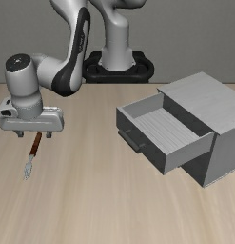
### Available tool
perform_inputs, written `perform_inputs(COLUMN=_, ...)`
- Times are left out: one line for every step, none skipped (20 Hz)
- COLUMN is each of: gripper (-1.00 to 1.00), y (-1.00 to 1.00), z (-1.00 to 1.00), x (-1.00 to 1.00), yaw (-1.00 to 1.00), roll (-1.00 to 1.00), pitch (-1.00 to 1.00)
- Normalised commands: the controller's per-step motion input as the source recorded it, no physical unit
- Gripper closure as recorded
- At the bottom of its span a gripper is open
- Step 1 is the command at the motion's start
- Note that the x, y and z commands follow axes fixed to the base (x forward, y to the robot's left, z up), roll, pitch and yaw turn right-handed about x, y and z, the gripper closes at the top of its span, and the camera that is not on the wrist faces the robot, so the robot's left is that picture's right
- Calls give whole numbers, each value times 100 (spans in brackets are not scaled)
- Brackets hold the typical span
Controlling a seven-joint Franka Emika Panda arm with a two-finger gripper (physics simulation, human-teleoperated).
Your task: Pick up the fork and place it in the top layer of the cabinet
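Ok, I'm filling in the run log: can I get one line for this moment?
phase: pre-grasp | end effector: open, above fork handle | fork: lying on table | cabinet top drawer: pulled open

A light wooden table (90,210) with pale plank grain is seen carrying three things. A grey box-shaped cabinet (219,133), its upper drawer (162,133) pulled out, is set at three o'clock. A brown-handled metal fork (32,160) is found at nine o'clock, and a black robot base (119,69) is mounted at twelve o'clock
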Motion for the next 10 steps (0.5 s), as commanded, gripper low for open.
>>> perform_inputs(gripper=-100, y=0, z=-100, x=0, yaw=0, roll=0, pitch=0)
perform_inputs(gripper=-100, y=0, z=-100, x=0, yaw=0, roll=0, pitch=0)
perform_inputs(gripper=-100, y=0, z=-100, x=0, yaw=0, roll=0, pitch=0)
perform_inputs(gripper=-100, y=0, z=-100, x=0, yaw=0, roll=0, pitch=0)
perform_inputs(gripper=100, y=0, z=0, x=0, yaw=0, roll=0, pitch=0)
perform_inputs(gripper=100, y=0, z=0, x=0, yaw=0, roll=0, pitch=0)
perform_inputs(gripper=100, y=0, z=0, x=0, yaw=0, roll=0, pitch=0)
perform_inputs(gripper=100, y=0, z=0, x=0, yaw=0, roll=0, pitch=0)
perform_inputs(gripper=100, y=0, z=0, x=0, yaw=0, roll=0, pitch=0)
perform_inputs(gripper=100, y=0, z=0, x=0, yaw=0, roll=0, pitch=0)
